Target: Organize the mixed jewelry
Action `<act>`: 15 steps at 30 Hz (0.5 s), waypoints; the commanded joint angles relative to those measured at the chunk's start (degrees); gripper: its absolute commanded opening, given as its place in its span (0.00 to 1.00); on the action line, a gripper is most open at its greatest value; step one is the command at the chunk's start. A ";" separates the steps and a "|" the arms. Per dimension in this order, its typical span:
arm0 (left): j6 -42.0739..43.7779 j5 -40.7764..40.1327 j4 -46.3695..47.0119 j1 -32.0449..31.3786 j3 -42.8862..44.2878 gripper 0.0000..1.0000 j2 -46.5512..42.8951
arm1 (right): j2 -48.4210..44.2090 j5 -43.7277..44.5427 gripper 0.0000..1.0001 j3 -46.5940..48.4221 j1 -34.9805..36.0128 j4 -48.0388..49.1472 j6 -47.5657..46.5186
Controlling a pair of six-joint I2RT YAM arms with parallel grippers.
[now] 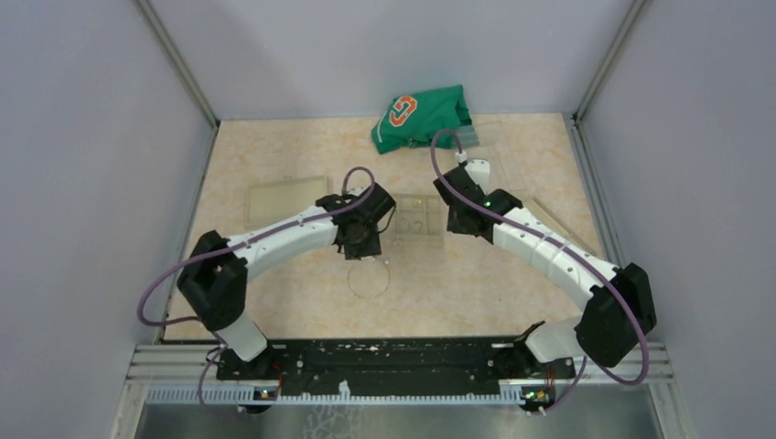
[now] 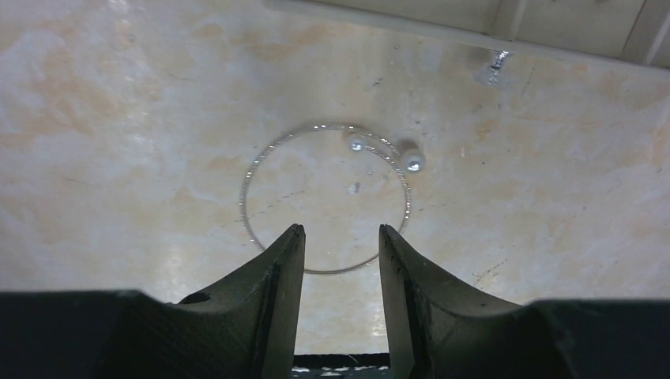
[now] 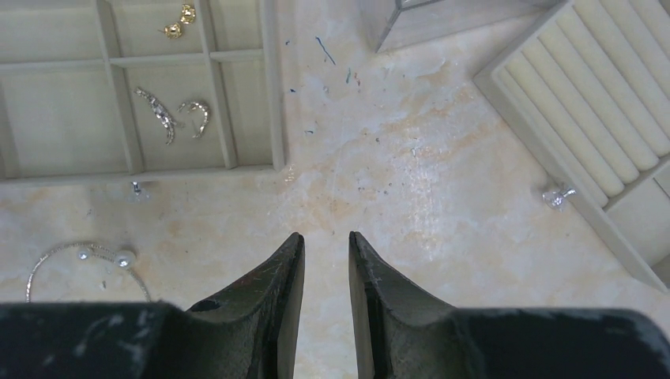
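The thin silver hoop [image 2: 246,193], carrying two pearly beads [image 2: 413,161], lies flat on the counter [image 2: 118,118], just short of the compartment box [image 3: 272,95] where curved silvery earrings [image 3: 162,114] are already sorted. I judge picking up the hoop to be the step in hand. My left claw [image 2: 341,237] hangs over its far arc, jaws partly apart and empty. Next I must drop until the tips straddle that wire, then pinch. My right claw [image 3: 325,241], narrow-gapped, holds nothing above bare counter.
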 commanded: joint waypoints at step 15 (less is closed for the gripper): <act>-14.37 -5.23 -4.08 -9.22 14.10 0.42 19.73 | -6.15 0.11 0.28 -1.75 -3.84 -0.26 -4.73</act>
